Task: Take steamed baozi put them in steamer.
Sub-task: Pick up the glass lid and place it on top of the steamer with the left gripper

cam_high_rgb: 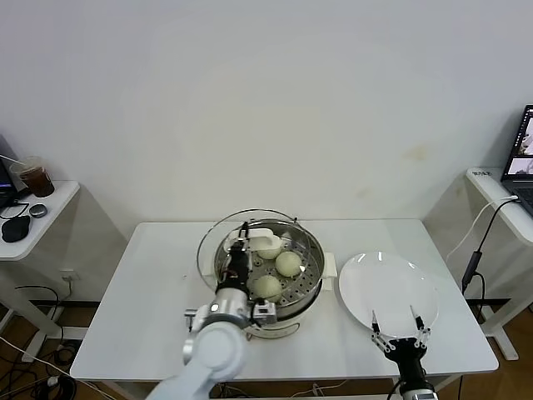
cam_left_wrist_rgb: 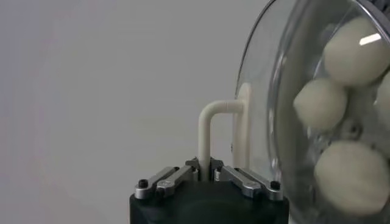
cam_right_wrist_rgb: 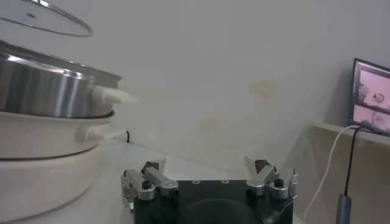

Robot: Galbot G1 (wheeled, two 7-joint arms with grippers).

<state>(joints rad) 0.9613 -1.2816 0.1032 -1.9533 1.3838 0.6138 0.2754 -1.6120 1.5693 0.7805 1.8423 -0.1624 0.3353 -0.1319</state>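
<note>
Left hand (cam_left_wrist_rgb: pixel 205 172) clenched on glass lid's handle (cam_left_wrist_rgb: pixel 210 131) over steamer (cam_high_rgb: pixel 310 250), right hand (cam_high_rgb: pixel 400 337) released.

A round shiny steel steamer pot (cam_high_rgb: pixel 310 254) on a cream-white base stands upright at the middle of the white table, holding smooth, round, cream-white steamed baozi buns (cam_high_rgb: pixel 288 263) close together on its perforated basket floor, three of them plainly visible.

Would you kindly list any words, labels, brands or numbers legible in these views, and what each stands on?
None can be read.
Laptop screen: shows an image, any text too small to read.
Steamer, glass lid, plate, both grippers: no markings visible.
</note>
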